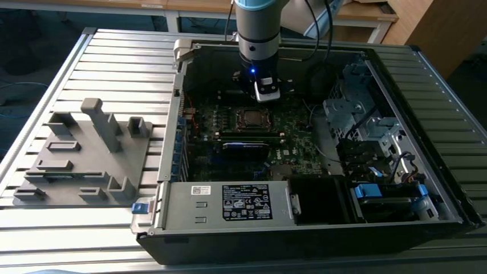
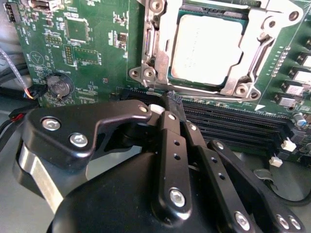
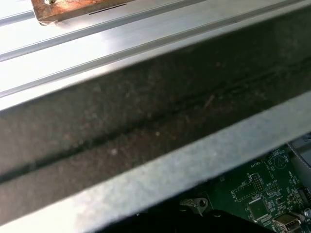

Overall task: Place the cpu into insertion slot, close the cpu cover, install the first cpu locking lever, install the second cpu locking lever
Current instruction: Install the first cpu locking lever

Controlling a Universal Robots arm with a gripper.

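The cpu (image 2: 206, 48) lies flat in the insertion slot (image 1: 250, 117) on the green board, its dull silver top showing. The cpu cover (image 2: 245, 80), a silvery frame, lies down around it, and the chip shows through its window. A thin metal lever (image 2: 146, 48) runs along one side of the socket. My gripper (image 2: 173, 101) hangs just beside the socket's edge, between it and the black memory slots (image 2: 233, 128). Its black fingers (image 2: 170, 136) are pressed together with nothing between them. In the exterior view the gripper (image 1: 264, 95) hovers just behind the socket inside the open case.
A labelled grey power supply box (image 1: 228, 202) fills the case's front. Drive cages and cables (image 1: 365, 123) stand on the exterior view's right. A grey fixture plate (image 1: 84, 154) rests on the slatted table at the left. The case wall (image 3: 146, 121) is close by.
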